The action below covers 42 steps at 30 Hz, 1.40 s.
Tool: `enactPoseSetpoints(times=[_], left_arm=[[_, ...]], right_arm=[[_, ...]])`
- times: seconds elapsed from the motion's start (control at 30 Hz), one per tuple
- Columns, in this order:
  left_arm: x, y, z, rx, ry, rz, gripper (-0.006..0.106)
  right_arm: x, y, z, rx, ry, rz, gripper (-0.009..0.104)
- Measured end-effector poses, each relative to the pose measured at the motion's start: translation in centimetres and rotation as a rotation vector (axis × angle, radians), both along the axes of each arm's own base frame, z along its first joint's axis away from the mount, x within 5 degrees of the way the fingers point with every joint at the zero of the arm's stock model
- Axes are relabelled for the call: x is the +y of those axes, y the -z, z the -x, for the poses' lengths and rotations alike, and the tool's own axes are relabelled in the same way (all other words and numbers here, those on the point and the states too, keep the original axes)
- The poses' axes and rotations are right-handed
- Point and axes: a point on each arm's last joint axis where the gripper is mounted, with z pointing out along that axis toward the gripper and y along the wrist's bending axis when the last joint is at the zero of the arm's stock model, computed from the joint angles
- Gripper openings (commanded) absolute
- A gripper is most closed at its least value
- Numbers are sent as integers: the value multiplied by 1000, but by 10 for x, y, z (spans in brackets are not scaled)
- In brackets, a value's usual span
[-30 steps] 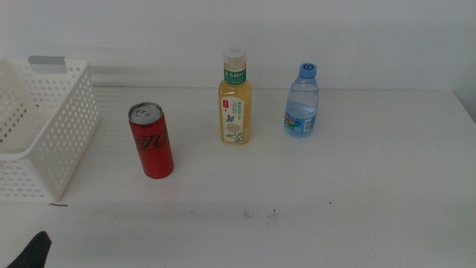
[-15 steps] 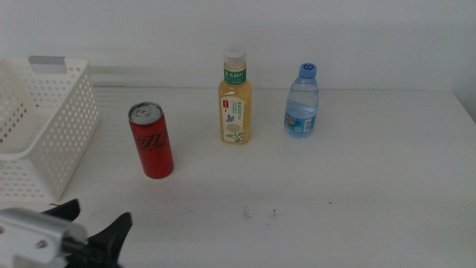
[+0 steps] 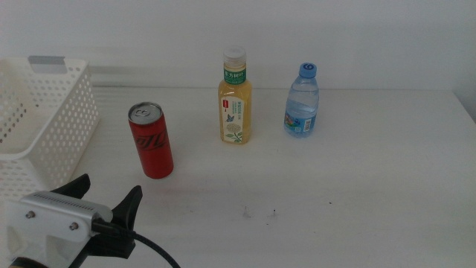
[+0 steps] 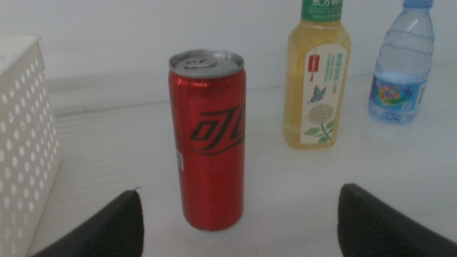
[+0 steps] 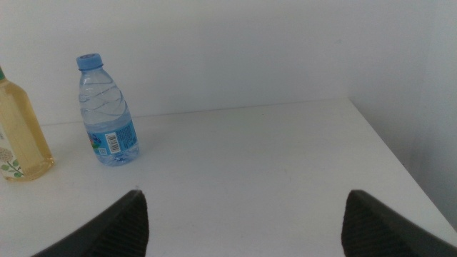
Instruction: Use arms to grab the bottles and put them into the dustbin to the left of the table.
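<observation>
left gripper [image 3: 104, 199] lower left of frame; jaws spread wide | red cola can [image 3: 152, 141] upright just up-right of it; nearest bottle | right gripper [image 5: 243, 214] also spread; idle

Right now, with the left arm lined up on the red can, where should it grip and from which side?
Grip the can mid-body, coming level from the front: it stands upright, slim and straight-walled, apart from the basket, and the left end effector is open, already facing it.

Left gripper [image 3: 104, 195] near red can [image 3: 152, 141]
</observation>
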Motion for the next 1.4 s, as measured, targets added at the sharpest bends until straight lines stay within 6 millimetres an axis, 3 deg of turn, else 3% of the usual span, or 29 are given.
enactPoseSetpoints(times=[0.6, 0.97, 1.4], left_arm=[[-2, -1, -6, -15, -12, 20, 91], [-8, 32, -60, 106, 28, 7, 91], [-20, 46, -127, 65, 39, 28, 91]], right_arm=[[0, 0, 0, 0, 0, 0, 91], [0, 0, 0, 0, 0, 0, 91], [0, 0, 0, 0, 0, 0, 91]])
